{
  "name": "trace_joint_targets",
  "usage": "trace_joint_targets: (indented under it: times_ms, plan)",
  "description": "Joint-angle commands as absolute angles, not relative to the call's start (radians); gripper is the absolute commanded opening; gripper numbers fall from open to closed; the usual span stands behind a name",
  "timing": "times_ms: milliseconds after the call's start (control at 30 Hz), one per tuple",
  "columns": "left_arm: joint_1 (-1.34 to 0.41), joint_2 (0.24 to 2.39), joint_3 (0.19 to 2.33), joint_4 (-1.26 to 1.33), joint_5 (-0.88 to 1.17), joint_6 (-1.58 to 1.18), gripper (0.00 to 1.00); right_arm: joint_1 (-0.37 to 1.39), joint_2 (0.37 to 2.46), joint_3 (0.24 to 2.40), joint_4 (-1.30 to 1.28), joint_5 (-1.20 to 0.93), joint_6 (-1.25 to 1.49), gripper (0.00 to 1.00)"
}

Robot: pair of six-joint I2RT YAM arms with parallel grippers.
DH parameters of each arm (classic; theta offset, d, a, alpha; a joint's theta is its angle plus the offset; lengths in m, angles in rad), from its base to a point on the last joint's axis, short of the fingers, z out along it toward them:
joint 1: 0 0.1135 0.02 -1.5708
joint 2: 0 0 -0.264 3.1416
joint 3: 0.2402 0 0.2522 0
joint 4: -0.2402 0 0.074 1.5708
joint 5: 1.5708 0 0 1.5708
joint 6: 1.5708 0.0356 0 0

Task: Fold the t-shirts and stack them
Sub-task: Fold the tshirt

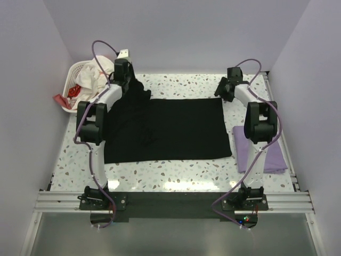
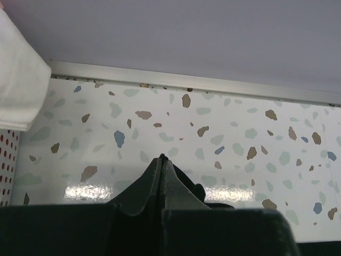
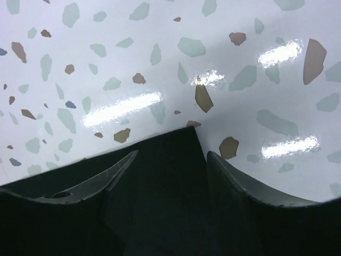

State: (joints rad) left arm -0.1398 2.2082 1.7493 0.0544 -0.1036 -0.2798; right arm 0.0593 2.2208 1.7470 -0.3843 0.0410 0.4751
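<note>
The large black t-shirt [image 1: 170,130] lies spread flat across the middle of the table. Its far left part is bunched and lifted toward my left gripper [image 1: 125,80]. In the left wrist view that gripper [image 2: 161,159] is shut, with black cloth [image 2: 200,189] pinched in it and bulging out to the right. My right gripper [image 1: 225,92] is at the shirt's far right corner. In the right wrist view it [image 3: 171,154] is open, its jaws either side of the black corner [image 3: 178,154]. The folded lavender tee [image 1: 274,154] lies at the right, partly behind the right arm.
A white laundry basket [image 1: 74,72] holding white and red clothes stands at the far left corner. Its perforated wall [image 2: 6,165] and a white cloth [image 2: 18,80] show in the left wrist view. Walls enclose the table at the back and both sides.
</note>
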Motion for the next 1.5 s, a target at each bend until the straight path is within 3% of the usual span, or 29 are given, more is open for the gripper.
trace_joint_targets:
  times_ms: [0,433,933,1467]
  plan:
    - [-0.143,2.143,1.724,0.126,-0.091,-0.302,0.0,0.06,2.255,1.807,-0.411,0.089,0.459,0.55]
    - [-0.141,2.114,1.703,0.13,-0.091,-0.302,0.0,0.061,2.336,1.861,-0.43,0.123,0.476,0.4]
    - [-0.13,2.036,1.634,0.141,-0.098,-0.301,0.0,0.061,2.309,1.862,-0.437,0.067,0.485,0.0]
    - [-0.115,1.89,1.508,0.141,-0.106,-0.336,0.0,0.052,2.14,1.738,-0.39,0.081,0.5,0.0]
